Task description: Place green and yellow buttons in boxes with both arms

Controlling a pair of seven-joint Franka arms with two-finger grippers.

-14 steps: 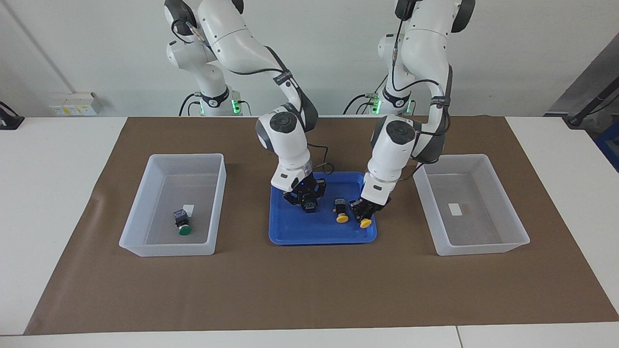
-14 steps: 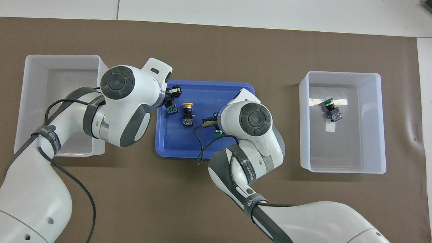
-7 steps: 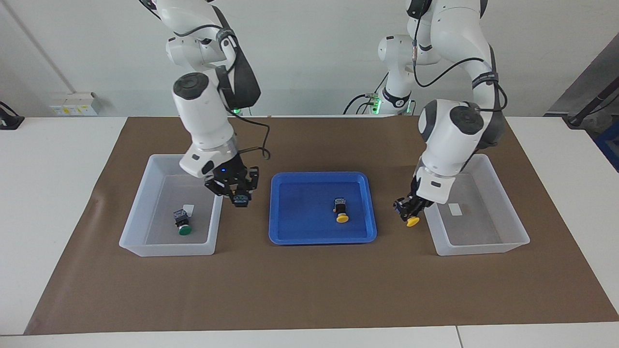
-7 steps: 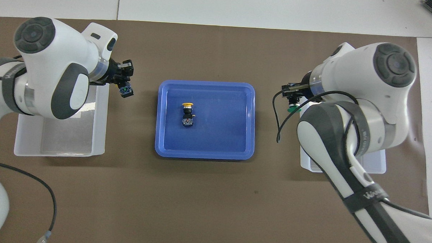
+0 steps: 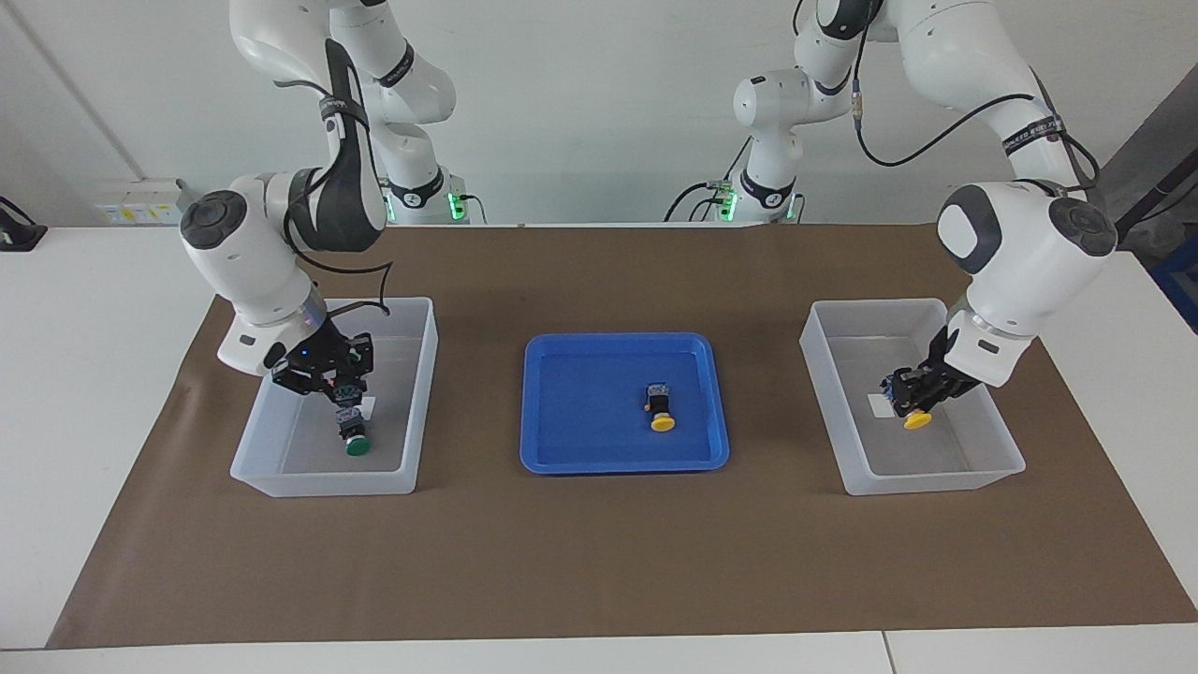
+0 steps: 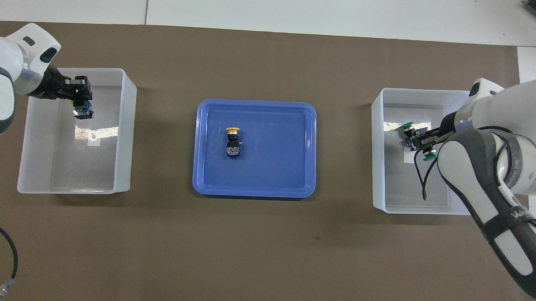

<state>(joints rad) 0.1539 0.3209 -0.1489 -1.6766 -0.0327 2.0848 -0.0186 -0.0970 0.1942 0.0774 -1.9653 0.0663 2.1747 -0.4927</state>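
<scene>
My right gripper (image 5: 342, 386) is shut on a green button (image 6: 427, 153) and holds it inside the box (image 5: 318, 485) at the right arm's end of the table, above a second green button (image 5: 356, 438) lying there. My left gripper (image 5: 910, 401) is shut on a yellow button (image 5: 916, 420), high up, near the level of the rim of the other box (image 5: 936, 482) at the left arm's end. The held yellow button does not touch its box floor; whether the held green one touches its own I cannot tell. Another yellow button (image 5: 661, 412) lies in the blue tray (image 5: 580, 449).
The blue tray sits mid-table between the two boxes on a brown mat (image 5: 599, 562). Each box has a small white label on its floor. White table surface surrounds the mat.
Both arms lifted a button out of the blue tray and swung outward. The right gripper now hangs inside its box with the green one, the left inside its box with the yellow one.
</scene>
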